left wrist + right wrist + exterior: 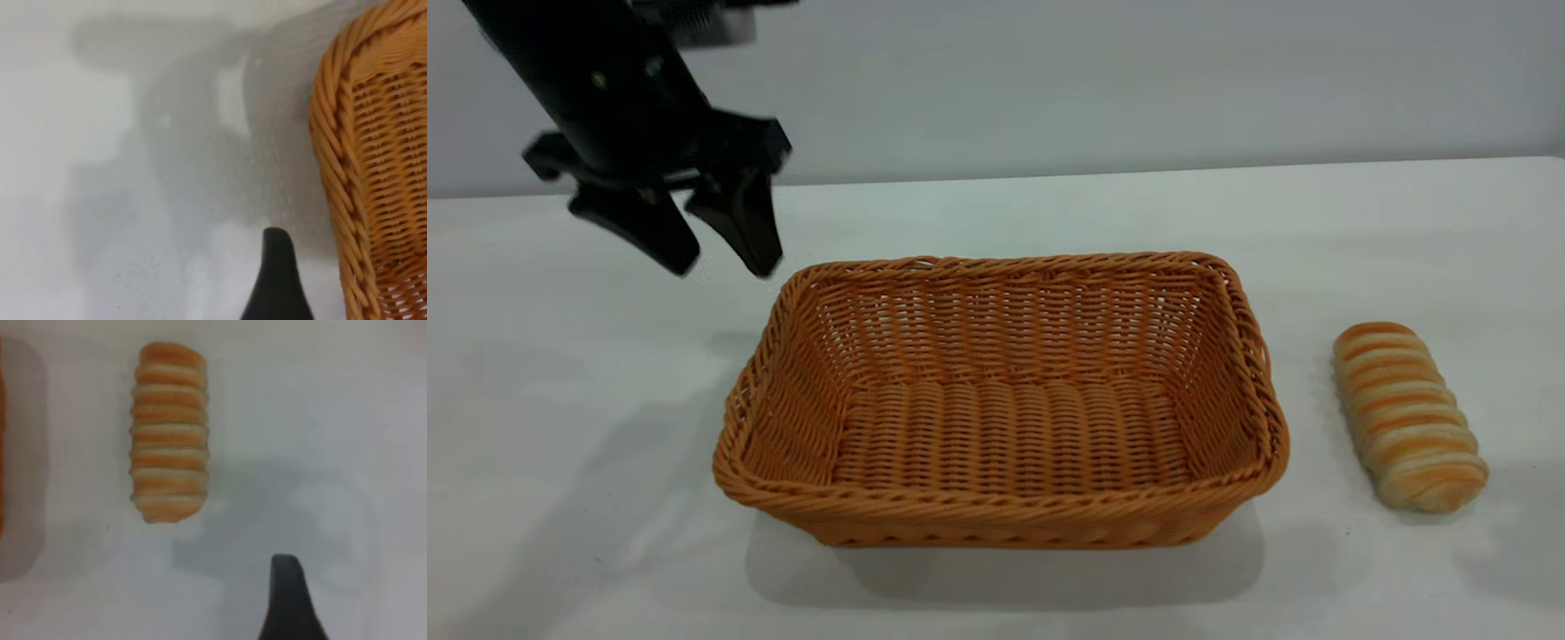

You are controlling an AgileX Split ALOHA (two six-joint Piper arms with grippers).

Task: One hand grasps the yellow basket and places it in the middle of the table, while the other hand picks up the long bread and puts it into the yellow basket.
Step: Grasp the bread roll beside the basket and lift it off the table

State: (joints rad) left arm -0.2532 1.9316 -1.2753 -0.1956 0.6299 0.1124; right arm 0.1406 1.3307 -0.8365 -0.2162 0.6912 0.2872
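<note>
The yellow basket [996, 507] stands empty on the white table [560, 400], near the middle. Its braided rim also shows in the left wrist view [347, 173]. The long bread [1405, 413], striped orange and cream, lies on the table to the right of the basket, apart from it; it also shows in the right wrist view [168, 433]. My left gripper [725, 267] is open and empty, hovering above the table just beyond the basket's far left corner. My right gripper [288, 600] is out of the exterior view; it hovers over bare table beside the bread.
The table's far edge [1227, 169] meets a plain grey wall. Bare tabletop lies left of the basket, in front of it and around the bread.
</note>
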